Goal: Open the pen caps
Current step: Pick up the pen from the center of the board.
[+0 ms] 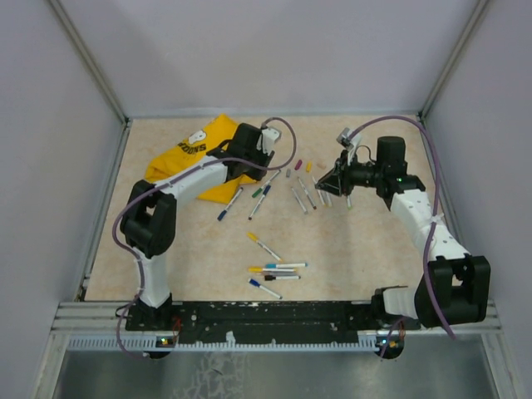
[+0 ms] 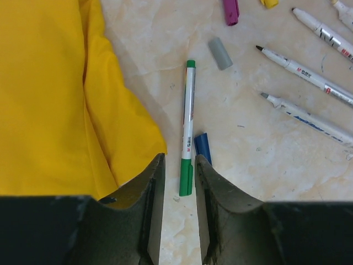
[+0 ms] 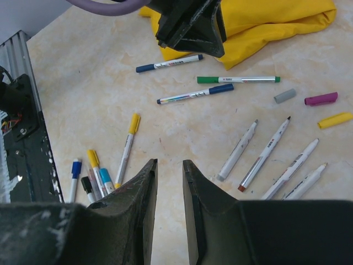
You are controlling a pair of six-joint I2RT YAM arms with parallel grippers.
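A green-capped pen (image 2: pixel 188 116) lies on the table by the yellow T-shirt's edge. My left gripper (image 2: pixel 180 160) stands over it with the jaws narrowed either side of the green cap (image 2: pixel 186 176); a sliver of table shows between the cap and the left finger. A blue pen (image 2: pixel 202 148) lies below the right finger. Loose caps lie beyond: grey (image 2: pixel 220 53), purple (image 2: pixel 231 11), yellow (image 2: pixel 269 3), next to uncapped pens (image 2: pixel 314 77). My right gripper (image 3: pixel 170 163) hovers over bare table near the uncapped pens (image 3: pixel 265 154), slightly open with nothing between its fingers.
The yellow T-shirt (image 1: pixel 195 154) lies at the back left beside the left gripper (image 1: pixel 264 172). A blue-capped pen (image 1: pixel 229 204) lies in front of it. A yellow-capped pen (image 1: pixel 262 245) and a cluster of capped pens (image 1: pixel 274 270) lie toward the front. The right gripper (image 1: pixel 324 186) is mid-right.
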